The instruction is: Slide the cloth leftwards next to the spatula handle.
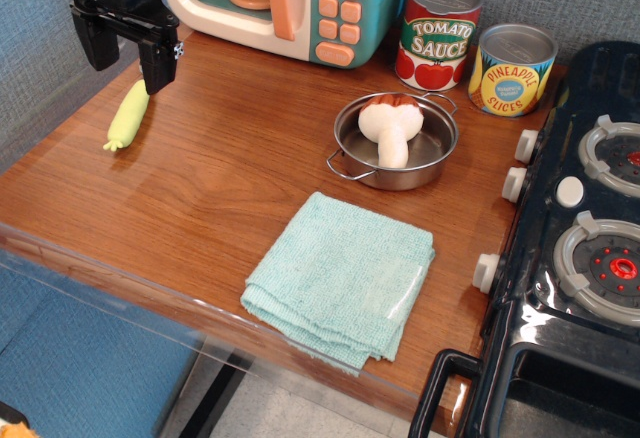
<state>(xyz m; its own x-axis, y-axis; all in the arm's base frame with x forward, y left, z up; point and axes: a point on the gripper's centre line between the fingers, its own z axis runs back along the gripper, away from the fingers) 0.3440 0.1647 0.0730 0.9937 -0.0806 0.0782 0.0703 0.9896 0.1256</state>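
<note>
The light teal folded cloth [342, 278] lies flat near the table's front edge, right of centre. The pale yellow-green spatula handle [128, 115] lies at the far left of the table, its upper end hidden behind my gripper. My gripper [128, 60] hangs at the back left, above the handle's upper end, with its two black fingers [157, 65] apart and nothing between them. It is far from the cloth.
A steel pan [435, 153] holding a white mushroom toy [390, 130] stands behind the cloth. A toy microwave [290, 3] is at the back, with a tomato sauce can [438, 33] and a pineapple can [512, 70]. A black toy stove [580, 258] borders the right side.
</note>
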